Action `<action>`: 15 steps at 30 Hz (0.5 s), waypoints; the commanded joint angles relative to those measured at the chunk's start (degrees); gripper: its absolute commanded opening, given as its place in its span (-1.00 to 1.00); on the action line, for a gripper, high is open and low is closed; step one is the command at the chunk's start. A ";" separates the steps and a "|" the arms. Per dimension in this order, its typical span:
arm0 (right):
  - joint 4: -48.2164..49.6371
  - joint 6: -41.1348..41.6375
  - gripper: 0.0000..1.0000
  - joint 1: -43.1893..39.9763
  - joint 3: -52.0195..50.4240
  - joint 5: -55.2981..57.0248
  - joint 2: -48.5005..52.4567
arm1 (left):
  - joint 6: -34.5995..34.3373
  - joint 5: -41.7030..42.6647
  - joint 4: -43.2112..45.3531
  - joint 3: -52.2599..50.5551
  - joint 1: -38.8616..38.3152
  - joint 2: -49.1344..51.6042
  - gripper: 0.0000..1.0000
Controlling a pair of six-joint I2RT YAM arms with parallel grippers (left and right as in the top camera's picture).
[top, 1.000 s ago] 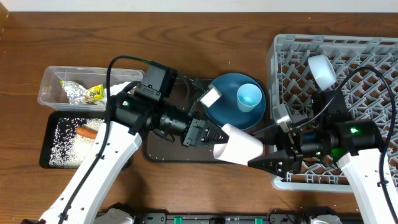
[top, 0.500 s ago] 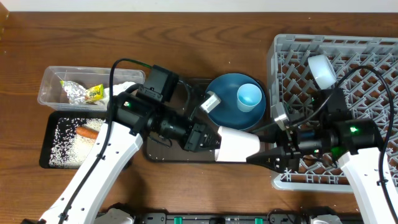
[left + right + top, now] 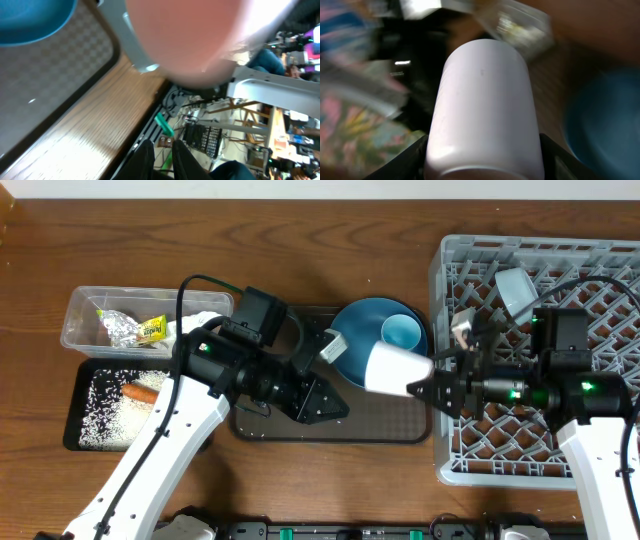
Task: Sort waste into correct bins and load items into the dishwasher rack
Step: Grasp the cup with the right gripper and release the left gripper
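At the table's left edge, the clear tub (image 3: 76, 315) holds foil wrapper (image 3: 130, 328) and tissue (image 3: 197, 322), the tissue partly hidden under the left arm. The black tray (image 3: 71, 415) just below it carries rice (image 3: 108, 415) and a carrot (image 3: 140, 392).

The left gripper (image 3: 325, 396) is over the brown serving tray (image 3: 390, 426), jaws nearly closed with nothing between them. The tray floor to its right is bare.

The pale pink cup (image 3: 392, 367) lies sideways in the air, overlapping the lower edge of the blue plate (image 3: 352, 320). The right gripper (image 3: 422, 386) is clamped on its right end; whether that end is the rim or the base is unreadable.

The light blue cup (image 3: 402, 332) stands on the plate, close above the pink cup. The left wall of the rack (image 3: 600, 472) sits just beside the right gripper. The white bowl (image 3: 515, 288) is tilted in the rack's upper left. The right arm covers mid-rack.

Both wrist views are motion-blurred.
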 commanded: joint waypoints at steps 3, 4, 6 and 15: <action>-0.70 19.47 -0.40 -3.10 0.28 21.27 -0.11 | -0.85 -4.90 -0.68 -0.24 -0.02 -0.22 -0.66; -0.96 20.31 -0.40 -3.45 0.50 23.65 -0.11 | -0.85 -4.90 -0.66 -0.24 -0.02 -0.22 -0.67; -1.75 21.31 -0.42 -3.61 1.22 27.50 -0.11 | -0.87 -5.95 -0.63 -0.24 -0.02 -0.22 -0.66; -10.23 23.30 -0.46 -3.58 10.43 45.68 -0.11 | -4.35 -23.87 0.37 -0.28 -0.02 -0.22 -0.66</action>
